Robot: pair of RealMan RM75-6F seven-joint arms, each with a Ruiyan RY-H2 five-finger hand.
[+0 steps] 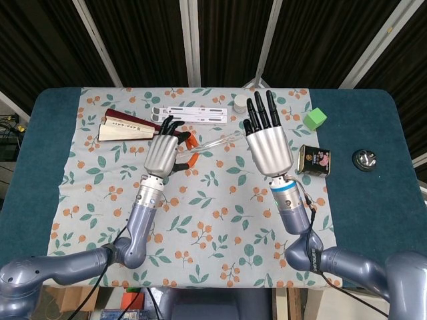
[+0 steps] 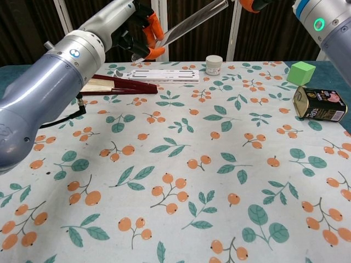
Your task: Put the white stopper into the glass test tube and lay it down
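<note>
Left hand (image 1: pixel 162 155) has its fingers (image 2: pixel 149 28) pinched around the low end of the glass tube (image 2: pixel 189 21), held tilted in the air. Right hand (image 1: pixel 268 143) sits at the tube's mouth with fingers straight up; can't tell if it's holding the stopper. Misaligned push could snap the glass or knock the tube loose.

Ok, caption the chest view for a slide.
Left hand holds the glass test tube tilted in the air above the floral tablecloth.
</note>
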